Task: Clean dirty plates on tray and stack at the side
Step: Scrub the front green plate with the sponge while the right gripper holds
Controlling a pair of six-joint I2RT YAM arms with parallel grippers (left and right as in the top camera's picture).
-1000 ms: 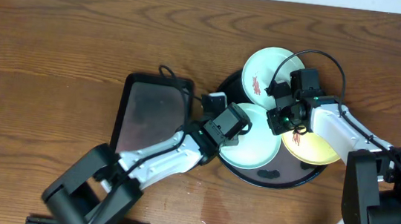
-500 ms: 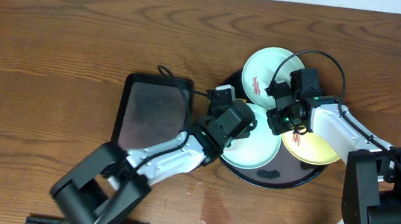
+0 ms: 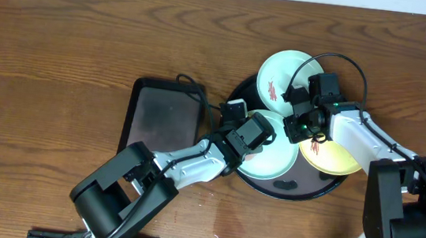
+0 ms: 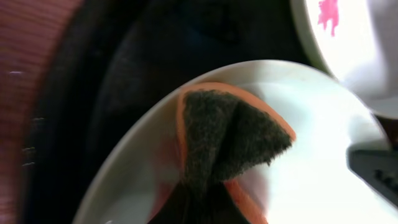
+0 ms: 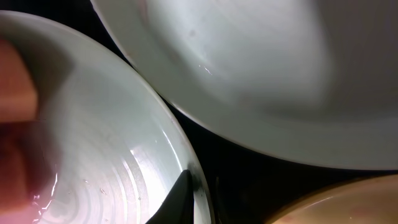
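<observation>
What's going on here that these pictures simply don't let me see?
- Remaining dirt on the middle plate: overhead, the left arm covers it; left wrist, the sponge does.
- Whether the right gripper grips that plate: right wrist shows two fingertips, cut off below.
- Stain on the yellow plate: partly under the right arm, overhead.

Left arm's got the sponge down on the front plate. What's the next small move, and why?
Probably drag the sponge sideways across the pale-blue plate. The left gripper holds it pressed on the plate, a reddish film shows beside it, and the right gripper appears to steady the rim.
</observation>
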